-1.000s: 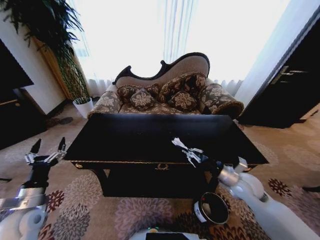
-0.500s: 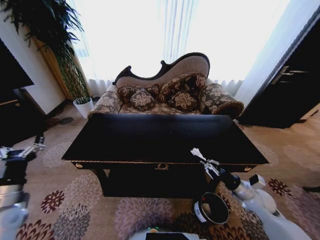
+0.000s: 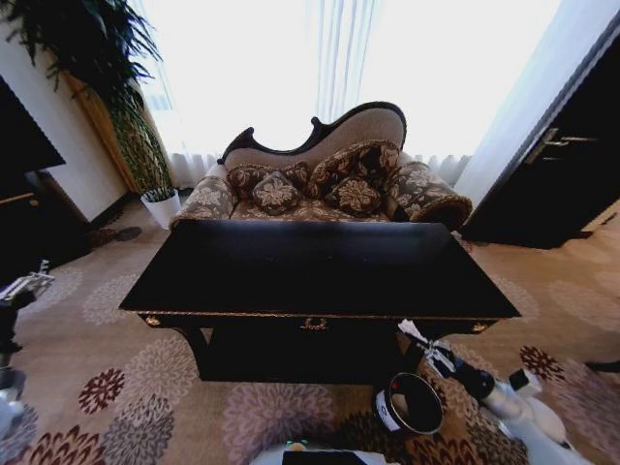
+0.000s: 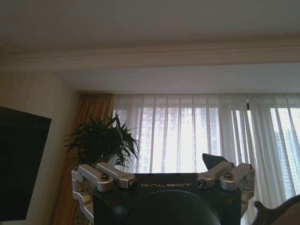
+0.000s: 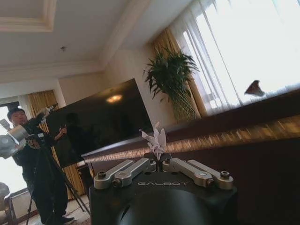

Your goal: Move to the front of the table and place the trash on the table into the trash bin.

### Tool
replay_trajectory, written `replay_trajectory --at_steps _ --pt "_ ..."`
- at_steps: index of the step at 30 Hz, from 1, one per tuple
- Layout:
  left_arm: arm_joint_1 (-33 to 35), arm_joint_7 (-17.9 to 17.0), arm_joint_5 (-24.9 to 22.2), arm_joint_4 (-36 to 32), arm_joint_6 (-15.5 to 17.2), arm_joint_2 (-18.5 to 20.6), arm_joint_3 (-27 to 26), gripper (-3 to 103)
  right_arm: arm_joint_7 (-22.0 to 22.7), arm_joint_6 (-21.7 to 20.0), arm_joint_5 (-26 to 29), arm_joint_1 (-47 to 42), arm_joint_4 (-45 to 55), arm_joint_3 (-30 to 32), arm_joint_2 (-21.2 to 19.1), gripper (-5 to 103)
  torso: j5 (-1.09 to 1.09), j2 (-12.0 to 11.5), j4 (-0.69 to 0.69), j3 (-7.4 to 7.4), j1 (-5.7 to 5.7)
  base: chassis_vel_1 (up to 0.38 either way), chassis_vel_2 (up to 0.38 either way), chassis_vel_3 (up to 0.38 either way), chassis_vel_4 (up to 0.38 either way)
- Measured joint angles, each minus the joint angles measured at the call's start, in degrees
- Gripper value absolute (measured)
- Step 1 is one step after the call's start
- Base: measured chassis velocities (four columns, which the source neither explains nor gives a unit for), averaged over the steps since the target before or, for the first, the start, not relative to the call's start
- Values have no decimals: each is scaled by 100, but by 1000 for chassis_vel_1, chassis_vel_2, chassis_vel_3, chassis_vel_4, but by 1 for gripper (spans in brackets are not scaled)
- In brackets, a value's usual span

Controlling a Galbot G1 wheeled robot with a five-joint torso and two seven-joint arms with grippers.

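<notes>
The glossy black tabletop (image 3: pixel 310 266) stands centre, bare and reflective. The dark round bin (image 3: pixel 411 404) sits on the carpet at its near right corner. Just above the bin, the right hand (image 3: pixel 415 336) is clamped on a crumpled white paper scrap (image 5: pixel 156 138). At the far left edge, the left hand (image 3: pixel 21 288) has its fingers apart.

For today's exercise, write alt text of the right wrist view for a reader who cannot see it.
The right gripper, fingers shut, pinches a crumpled white paper scrap that sticks up from its tip. Close behind runs the glossy black table edge, with a potted palm by bright curtained windows beyond.
</notes>
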Motion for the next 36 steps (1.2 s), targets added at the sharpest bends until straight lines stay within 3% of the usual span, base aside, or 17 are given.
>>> replay_trajectory --at_steps 8,12,14,18,21,24,28,29,33,36 --pt "57 0 -26 -18 1 3 -88 100 -572 -73 -487 264 -1014 -136 122 1 -2 0 0 -1 0 0 0 0 0" --pt "68 0 -28 -32 -1 -2 -89 100 -587 -31 -695 366 -1324 -218 156 1 -1 0 -1 0 0 0 0 0 0" --pt "79 0 -30 -61 -4 -8 -90 100 -464 105 -1175 580 -1854 -341 189 1 0 0 0 0 0 0 0 0 0" --pt "85 0 -30 -103 -4 -31 -63 100 191 335 -1750 767 -2273 -461 222 1 -1 0 -1 0 0 0 0 0 0" --pt "91 1 -31 -157 -4 -71 -14 100 1424 525 -2754 1006 -2592 -508 292 1 0 0 -1 0 0 0 0 0 0" --pt "87 1 -30 -163 -4 -77 17 100 1980 587 -3407 1155 -2777 -505 322 1 -2 0 0 0 0 0 0 0 0" --pt "62 1 -3 -136 -6 -77 84 100 3398 459 -4619 1372 -3176 -513 400 1 -1 0 -1 0 0 0 0 0 0" --pt "62 1 -3 -136 -6 -77 84 100 3398 459 -4619 1372 -3176 -513 400 1 -1 0 -1 0 0 0 0 0 0" --pt "40 7 99 -86 -27 -110 192 100 4407 296 -5160 1560 -3652 -566 460 1 -1 0 -1 0 0 0 0 0 0" --pt "28 9 136 -84 -29 -139 237 100 4790 267 -5221 1610 -3735 -638 518 1 -2 0 -1 0 0 0 0 0 0"
